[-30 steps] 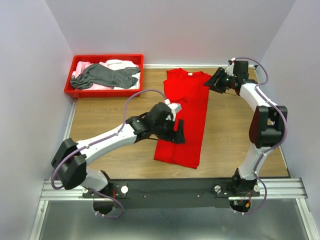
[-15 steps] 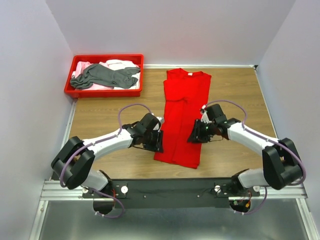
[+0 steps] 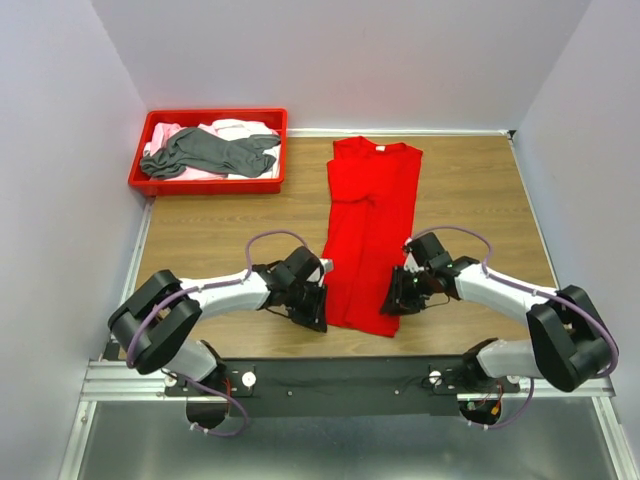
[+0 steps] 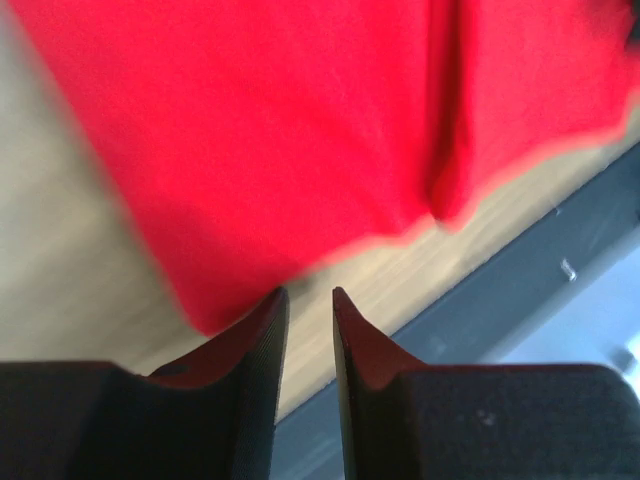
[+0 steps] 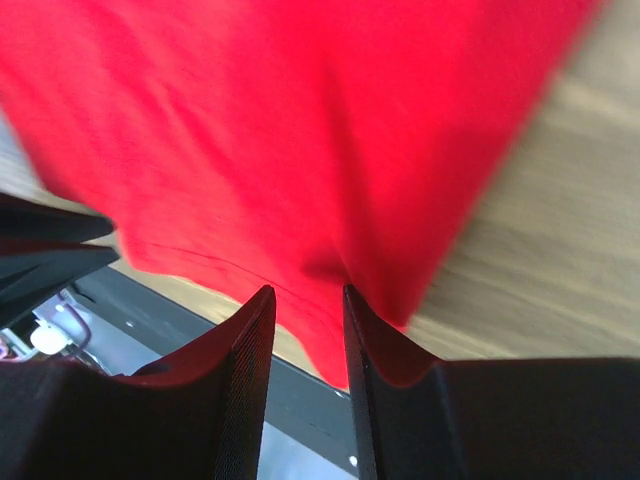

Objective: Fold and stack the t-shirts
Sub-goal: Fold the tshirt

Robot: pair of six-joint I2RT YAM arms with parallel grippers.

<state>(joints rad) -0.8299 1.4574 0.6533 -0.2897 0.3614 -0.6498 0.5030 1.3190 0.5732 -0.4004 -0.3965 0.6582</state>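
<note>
red t-shirt (image 3: 372, 230), soft matte cloth, is laid flat as a long narrow strip on the wood-grain table (image 3: 220, 235), collar far. its near hem is not yet grasped by the right gripper (image 5: 308, 298), set there with jaws part open. the left gripper (image 4: 308, 300) is set at the near left corner, ribbed jaws narrowly parted; grip cannot be told.

You have one bright red cloth t-shirt (image 3: 370, 235) and one brown wooden table (image 3: 210, 230). You have one rigid red plastic tray (image 3: 200, 186). In it you can count one dark grey cloth t-shirt (image 3: 210, 153) and a heap of pale pink and white cloth (image 3: 165, 133); how many shirts make up that heap you cannot tell. You have two white and black robot arms, the left arm (image 3: 215, 292) and the right arm (image 3: 495, 288). They carry two black grippers, the left gripper (image 3: 316, 312) and the right gripper (image 3: 394, 302), and each wrist view shows you two ribbed fingers (image 4: 250, 380), four in all.
</note>
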